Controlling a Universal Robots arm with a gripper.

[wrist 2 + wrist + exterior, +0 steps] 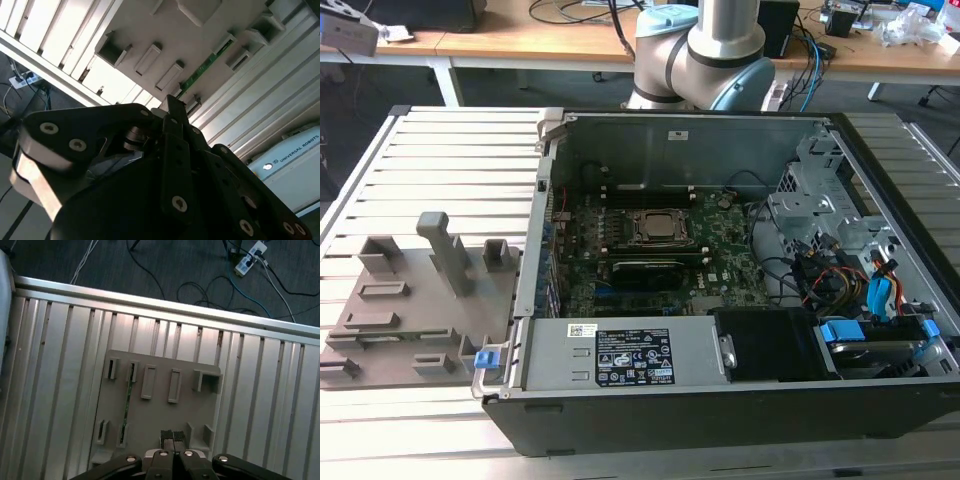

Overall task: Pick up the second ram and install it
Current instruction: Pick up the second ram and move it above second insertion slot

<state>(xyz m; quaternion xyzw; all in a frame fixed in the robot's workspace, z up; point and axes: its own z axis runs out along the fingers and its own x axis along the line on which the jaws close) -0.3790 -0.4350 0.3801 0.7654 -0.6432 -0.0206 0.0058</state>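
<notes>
Second ram stands edge-on in grey holder, claw partly cropped.

A large black label with white print and rows of small marks sat on the grey metal cover along the near side of the open computer case. Its lines were too small to read. Just beside it, toward the exterior view's left, was a small white sticker. Another white sticker sat on the case's far inner wall. In the second wrist view, a light-blue cap on a robot arm carried a line of dark capital letters and a round mark.
</notes>
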